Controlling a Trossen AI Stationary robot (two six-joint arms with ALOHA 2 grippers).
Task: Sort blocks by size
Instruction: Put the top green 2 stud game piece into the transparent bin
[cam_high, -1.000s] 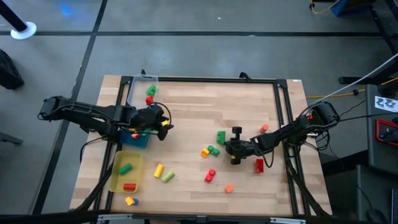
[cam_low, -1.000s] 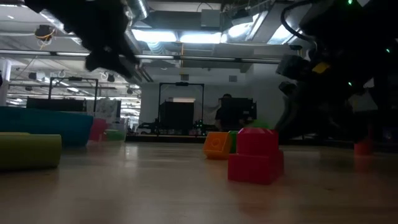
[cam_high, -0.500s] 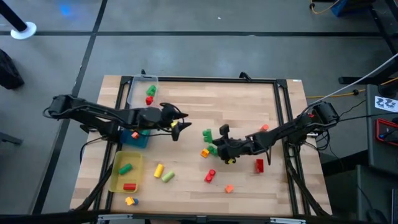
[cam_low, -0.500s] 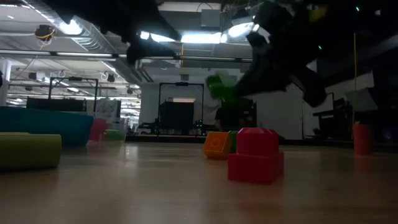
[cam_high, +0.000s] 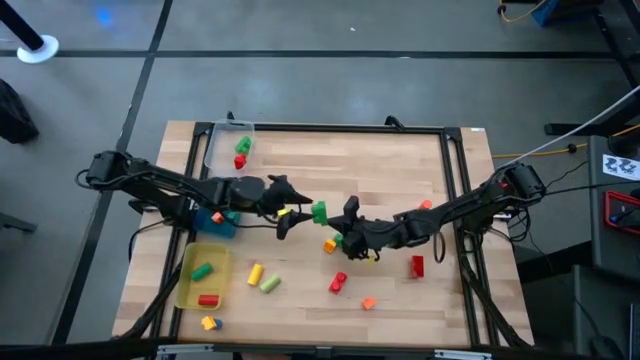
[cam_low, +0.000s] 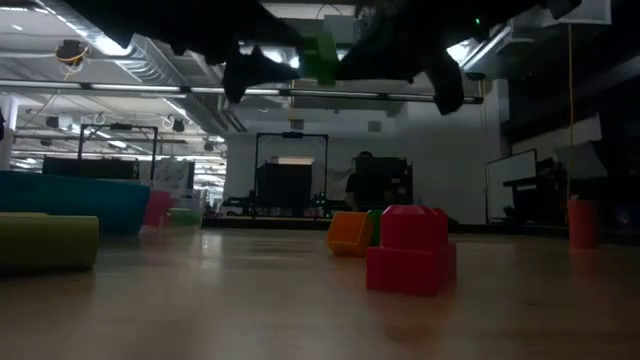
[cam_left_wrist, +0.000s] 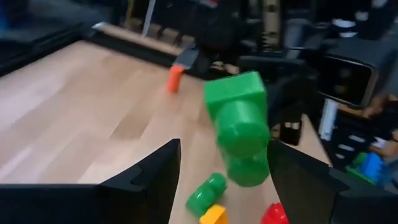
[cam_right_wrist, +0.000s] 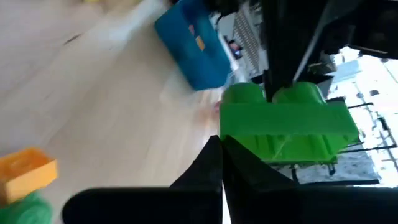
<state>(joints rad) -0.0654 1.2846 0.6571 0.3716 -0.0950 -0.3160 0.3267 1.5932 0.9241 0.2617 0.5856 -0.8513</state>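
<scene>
reaching in from the left, left gripper (cam_high: 290, 213) open, fingers spread just beside the green block (cam_high: 319, 211), not touching it. green block held off the table near mid-table, pinched in the closed right gripper (cam_high: 333, 222). below it an orange block (cam_high: 329, 245) and red block (cam_high: 338, 283) lie on the table (cam_high: 400, 160). red brick (cam_high: 417, 265) further right.

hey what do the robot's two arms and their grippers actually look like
Both arms are slim, black and jointed, with dark cables along them. The left gripper has two flat dark fingers and a yellow mark beside them. The right gripper is black too, with a yellow spot on its wrist.
</scene>
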